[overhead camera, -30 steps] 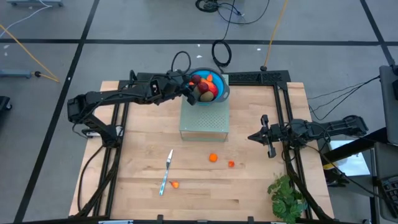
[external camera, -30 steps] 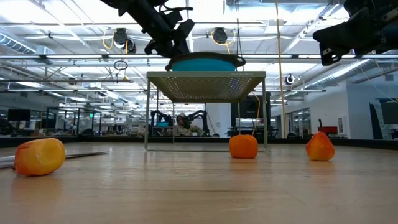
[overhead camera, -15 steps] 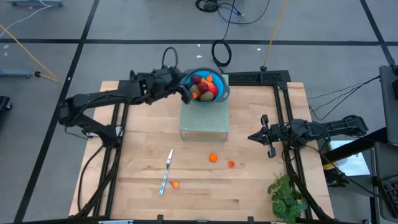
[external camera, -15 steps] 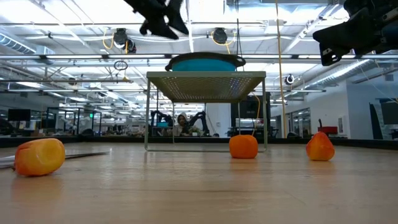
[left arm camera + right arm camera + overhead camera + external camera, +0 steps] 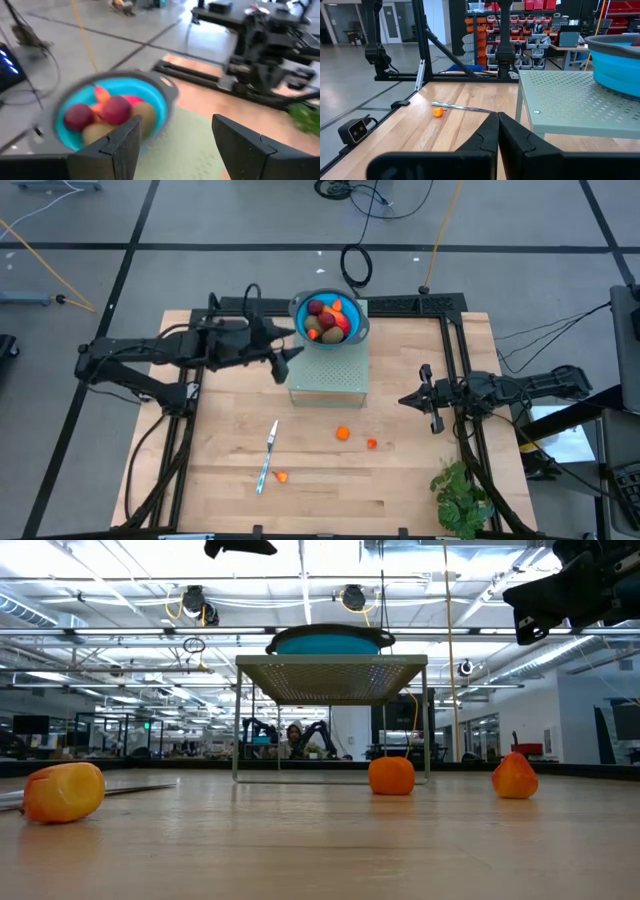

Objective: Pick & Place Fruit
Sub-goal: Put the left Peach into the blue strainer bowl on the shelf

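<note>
A pale green mesh stand [image 5: 331,671] is being seen on thin legs in the middle of the wooden table [image 5: 320,840], and a blue bowl [image 5: 329,641] is being carried on top of it. A round orange fruit [image 5: 391,775] is being shown in front of the stand's right legs, with a red-orange piece [image 5: 515,776] further right. An orange-yellow piece [image 5: 63,791] is being shown at the far left, and a slim knife [image 5: 140,788] is being partly hidden behind it.

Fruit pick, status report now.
Left claw open, empty, beside the bowl. Right claw shut, parked. Three small fruit pieces on table. Nothing blocking.
</note>
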`<state>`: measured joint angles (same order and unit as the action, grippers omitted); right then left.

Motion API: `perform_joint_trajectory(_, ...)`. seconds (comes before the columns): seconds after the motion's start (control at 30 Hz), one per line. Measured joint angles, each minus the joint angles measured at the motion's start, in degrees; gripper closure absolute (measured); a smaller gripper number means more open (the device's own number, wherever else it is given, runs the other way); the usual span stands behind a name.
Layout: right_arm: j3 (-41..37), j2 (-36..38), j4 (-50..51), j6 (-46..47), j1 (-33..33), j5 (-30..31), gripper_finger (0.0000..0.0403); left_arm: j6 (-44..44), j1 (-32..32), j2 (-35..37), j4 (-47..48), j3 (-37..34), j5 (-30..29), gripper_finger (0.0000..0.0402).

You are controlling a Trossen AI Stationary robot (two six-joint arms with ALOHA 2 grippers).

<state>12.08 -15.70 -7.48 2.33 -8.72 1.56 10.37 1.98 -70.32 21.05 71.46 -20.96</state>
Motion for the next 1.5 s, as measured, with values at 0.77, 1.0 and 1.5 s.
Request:
perform_joint_trajectory(0.77, 0.00, 0.01, 0.03, 0.00, 0.01, -0.08, 0.0403, 48.97, -21.78, -5.08, 5.84, -0.02, -3.01, 0.0158)
perform_joint_trajectory(1.0, 0.00, 0.00, 0.05, 0.00, 0.01, -0.09, 0.0403, 65.52, -26.40, -11.16, 5.72, 0.00, -1.13, 0.0158)
perform_joint_trajectory(1.5, 0.00, 0.00, 0.06, 0.00, 0.00, -0.10, 0.0403, 94.13, -33.47, -22.27, 10.04, 0.00, 7.21, 0.0158)
